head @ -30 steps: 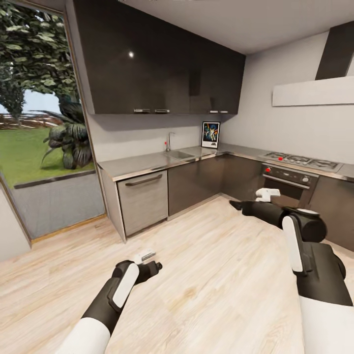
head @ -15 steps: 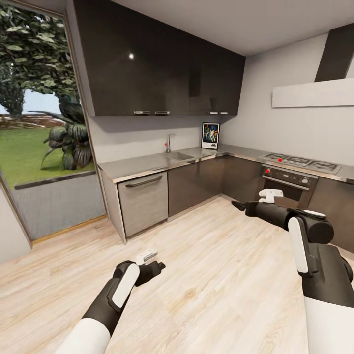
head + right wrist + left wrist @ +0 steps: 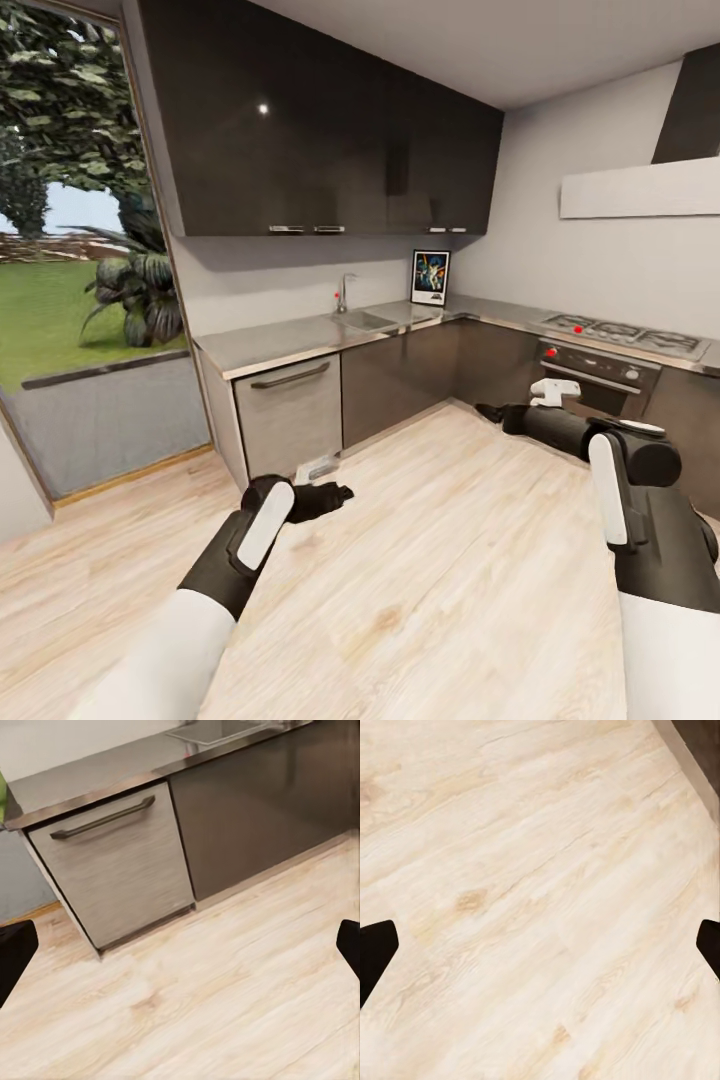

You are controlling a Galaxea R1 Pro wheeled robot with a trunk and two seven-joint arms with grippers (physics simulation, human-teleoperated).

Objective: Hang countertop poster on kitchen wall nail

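Observation:
The poster (image 3: pixel 430 277), black-framed with colourful figures, stands upright against the back wall in the corner of the grey steel kitchen countertop (image 3: pixel 280 342), right of the sink (image 3: pixel 365 319). It is far from both arms. My left gripper (image 3: pixel 335 492) hangs over the wooden floor; the left wrist view has its dark fingertips (image 3: pixel 375 952) wide apart, open and empty (image 3: pixel 540 952). My right gripper (image 3: pixel 488 411) reaches out low in front of the oven, also open and empty (image 3: pixel 180 960). The wall nail is out of view.
A steel-fronted dishwasher (image 3: pixel 290 412) ends the counter run at the left, beside a large garden window (image 3: pixel 80 300). An oven (image 3: pixel 595 375) and hob (image 3: pixel 625 335) sit on the right run. Dark wall cabinets (image 3: pixel 320 130) hang above. Pale wooden floor (image 3: pixel 430 560) lies between me and the counters.
The view has shifted slightly as the robot moves, and the counter looks a little nearer. My left arm has lifted and stretched forward. The right arm holds about the same pose.

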